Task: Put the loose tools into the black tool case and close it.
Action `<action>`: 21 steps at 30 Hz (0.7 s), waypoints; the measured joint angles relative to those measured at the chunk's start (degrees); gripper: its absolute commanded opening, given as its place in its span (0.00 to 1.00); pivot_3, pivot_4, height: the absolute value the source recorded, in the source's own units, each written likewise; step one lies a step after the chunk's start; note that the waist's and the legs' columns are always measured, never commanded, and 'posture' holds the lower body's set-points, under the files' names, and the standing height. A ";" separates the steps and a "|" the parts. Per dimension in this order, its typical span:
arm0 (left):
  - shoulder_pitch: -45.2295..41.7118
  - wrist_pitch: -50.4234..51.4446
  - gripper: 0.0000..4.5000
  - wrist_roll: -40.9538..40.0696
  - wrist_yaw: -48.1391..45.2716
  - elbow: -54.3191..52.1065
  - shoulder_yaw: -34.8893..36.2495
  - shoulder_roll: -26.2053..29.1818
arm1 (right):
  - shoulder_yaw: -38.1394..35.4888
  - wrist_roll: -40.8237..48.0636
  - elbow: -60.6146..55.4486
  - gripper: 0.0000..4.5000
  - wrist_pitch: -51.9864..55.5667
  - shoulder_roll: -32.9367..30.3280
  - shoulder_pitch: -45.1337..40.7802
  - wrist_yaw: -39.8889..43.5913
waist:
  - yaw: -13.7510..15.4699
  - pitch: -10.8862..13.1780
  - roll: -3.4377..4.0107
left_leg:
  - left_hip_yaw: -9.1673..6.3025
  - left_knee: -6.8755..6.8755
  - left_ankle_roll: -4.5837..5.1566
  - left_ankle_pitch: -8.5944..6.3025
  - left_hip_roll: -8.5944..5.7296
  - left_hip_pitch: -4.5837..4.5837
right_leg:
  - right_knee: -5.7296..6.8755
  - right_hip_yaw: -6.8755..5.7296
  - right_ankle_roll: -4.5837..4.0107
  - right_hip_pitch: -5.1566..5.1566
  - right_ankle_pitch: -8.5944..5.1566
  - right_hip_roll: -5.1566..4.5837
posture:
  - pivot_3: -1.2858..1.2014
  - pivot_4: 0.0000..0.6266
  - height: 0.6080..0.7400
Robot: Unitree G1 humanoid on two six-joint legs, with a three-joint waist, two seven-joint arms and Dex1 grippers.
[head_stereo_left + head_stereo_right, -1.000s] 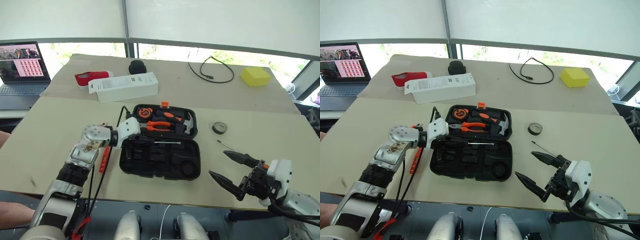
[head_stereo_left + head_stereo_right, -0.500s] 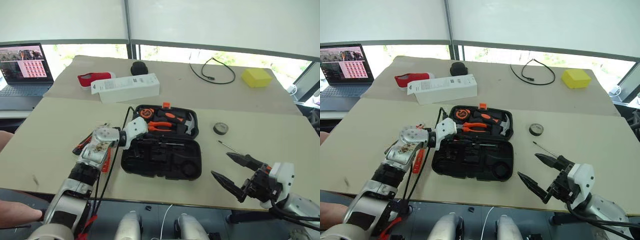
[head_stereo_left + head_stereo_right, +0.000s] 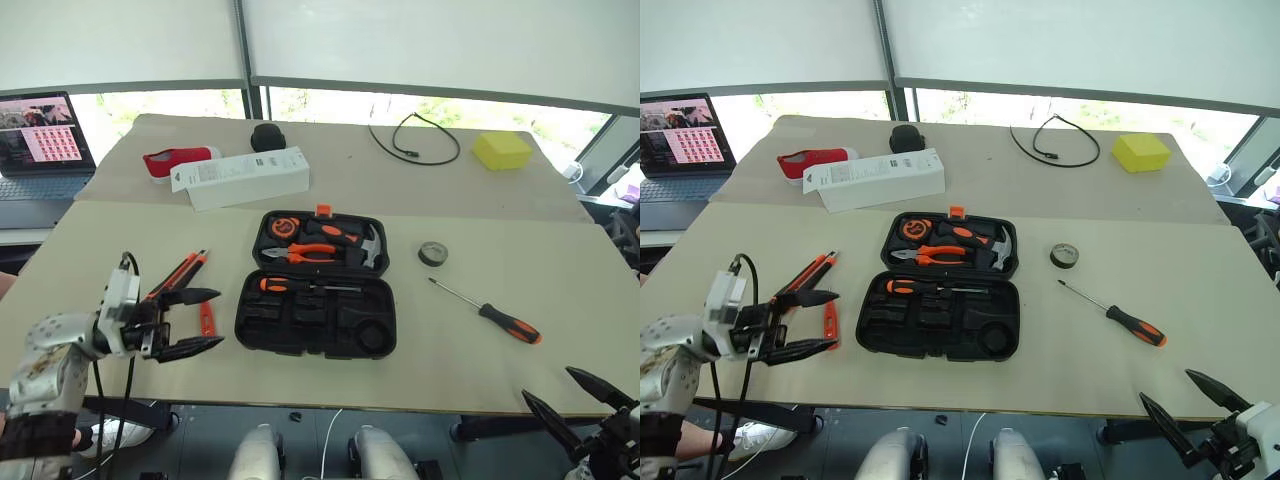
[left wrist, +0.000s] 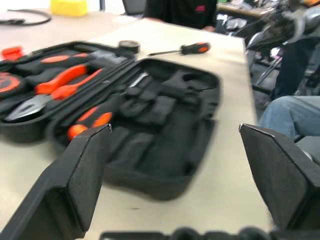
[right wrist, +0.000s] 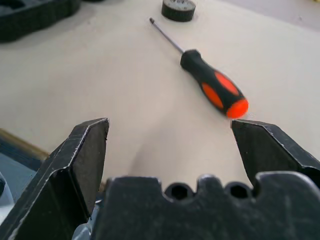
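The black tool case (image 3: 316, 322) lies open mid-table, with one orange-black screwdriver (image 3: 298, 286) resting in its near half. A second screwdriver (image 3: 487, 311) lies loose to the right of the case, and the black tape roll (image 3: 432, 254) sits just beyond it. Left of the case lie the utility knife (image 3: 176, 278) and the slim orange tester pen (image 3: 206, 322). My left gripper (image 3: 219, 317) hangs open and empty above the pen, pointing toward the case. At the table's near right edge my right gripper (image 3: 546, 382) is open and empty, short of the loose screwdriver (image 5: 215, 85).
The case's far half holds pliers (image 3: 305, 254), a hammer and a tape measure. Beyond it are a white carton (image 3: 240, 176), a red-white object (image 3: 170, 160), a round black object (image 3: 265, 136), a cable (image 3: 415, 140), a yellow block (image 3: 503, 150) and a laptop (image 3: 40, 135). A person's leg (image 4: 285, 110) is beyond the table's right end.
My left gripper opened, left a screwdriver in the case's near half and drew back to the left. My right arm pulled back toward the near right corner, still open.
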 measured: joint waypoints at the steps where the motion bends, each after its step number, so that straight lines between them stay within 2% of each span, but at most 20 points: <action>1: 2.21 -0.55 0.98 -0.83 -0.02 -2.28 -0.05 -1.44 | -0.25 -0.27 1.10 1.00 -0.47 -0.35 -0.82 -0.11 | -0.08 -0.03 0.06 | 0.01 -0.01 0.00 0.00 -0.01 0.04 | 0.03 0.01 -0.04 0.01 0.02 -0.09 | 0.52 0.24 1.00; 4: 5.33 -0.73 0.98 -2.02 2.33 -7.11 -0.45 -4.62 | -0.23 -0.17 1.96 1.00 1.44 -5.08 -4.17 0.33 | -0.23 -0.04 0.14 | 0.06 -0.01 0.02 0.01 -0.13 0.04 | 0.07 0.06 -0.01 -0.02 0.03 -0.16 | 0.52 0.24 1.00; 7: 5.44 -0.62 0.98 -3.21 4.85 -10.12 -0.28 -4.96 | 0.33 -0.09 1.94 1.00 5.76 -12.83 -7.83 2.06 | -0.25 -0.05 0.13 | 0.07 0.00 0.02 0.01 -0.13 0.10 | 0.06 0.09 0.08 0.04 0.08 -0.05 | 0.52 0.24 1.00; 9: 6.08 -0.81 0.98 -3.70 6.00 -11.77 0.05 -5.27 | 2.78 -1.78 3.84 1.00 10.01 -19.24 -12.77 2.99 | -0.43 -0.06 0.15 | 0.08 -0.01 0.02 0.01 -0.12 0.10 | 0.02 0.14 0.30 0.05 0.22 0.03 | 0.52 0.24 1.00; 12: 6.87 -1.06 0.98 -3.83 7.19 -12.96 0.02 -5.74 | 7.97 -4.24 8.60 1.00 15.72 -25.29 -22.40 3.77 | -0.39 -0.04 0.11 | 0.04 -0.02 0.02 0.01 -0.10 0.08 | 0.02 0.16 0.34 0.02 0.24 0.14 | 0.52 0.24 1.00; 15: 7.76 -1.06 0.98 -3.88 7.65 -13.55 0.04 -5.80 | 15.48 -7.56 13.86 1.00 21.05 -28.50 -31.03 4.91 | -0.08 -0.03 0.12 | 0.02 -0.09 0.03 0.02 -0.09 0.02 | 0.02 0.13 0.31 -0.04 0.23 0.18 | 0.52 0.24 1.00; 19: 7.00 -1.21 0.98 -3.27 5.88 -13.13 -1.93 -5.17 | 23.97 -12.64 21.84 1.00 22.61 -29.03 -39.60 6.94 | 0.44 -0.02 0.14 | 0.07 -0.12 0.03 0.01 -0.12 -0.06 | -0.05 0.12 0.34 -0.08 0.21 0.16 | 0.52 0.24 1.00; 21: 3.26 -1.21 1.00 -2.87 5.51 -12.33 -3.23 -5.17 | 27.75 -15.41 26.88 0.89 22.29 -28.66 -45.13 7.37 | 0.54 0.00 0.17 | 0.07 -0.09 0.03 0.02 -0.14 -0.08 | -0.04 0.12 0.37 -0.10 0.23 0.16 | 0.52 0.24 1.00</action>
